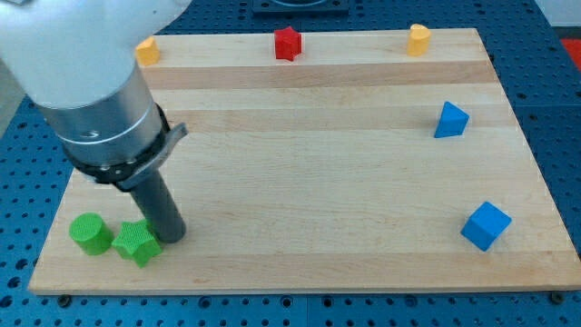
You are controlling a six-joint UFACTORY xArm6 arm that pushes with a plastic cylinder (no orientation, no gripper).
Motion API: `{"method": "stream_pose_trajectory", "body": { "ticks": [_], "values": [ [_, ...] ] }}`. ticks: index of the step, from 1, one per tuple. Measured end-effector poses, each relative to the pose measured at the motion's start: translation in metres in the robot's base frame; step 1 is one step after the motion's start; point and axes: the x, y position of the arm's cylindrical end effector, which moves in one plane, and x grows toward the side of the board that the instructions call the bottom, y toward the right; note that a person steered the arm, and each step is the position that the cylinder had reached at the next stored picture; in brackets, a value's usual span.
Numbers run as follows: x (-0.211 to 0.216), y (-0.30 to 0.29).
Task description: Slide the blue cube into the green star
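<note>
The blue cube (pixel 486 225) lies near the view's bottom right corner of the wooden board. The green star (pixel 137 242) lies near the bottom left corner. My tip (pixel 172 236) rests on the board right beside the green star, at its right edge, apparently touching it. The tip is far to the left of the blue cube, a little over half the board's width away.
A green cylinder (pixel 89 232) sits just left of the star. A blue wedge-like block (pixel 450 120) lies at the right. A red star-like block (pixel 287 43) and two yellow blocks (pixel 147 50) (pixel 418 39) line the top edge. The arm's body covers the upper left.
</note>
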Motion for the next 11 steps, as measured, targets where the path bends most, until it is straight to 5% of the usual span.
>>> {"method": "stream_pose_trajectory", "body": {
  "ticks": [3,6,8,10,11],
  "values": [
    [0.044,0.21],
    [0.044,0.414],
    [0.012,0.4],
    [0.011,0.327],
    [-0.012,0.349]
  ]
}}
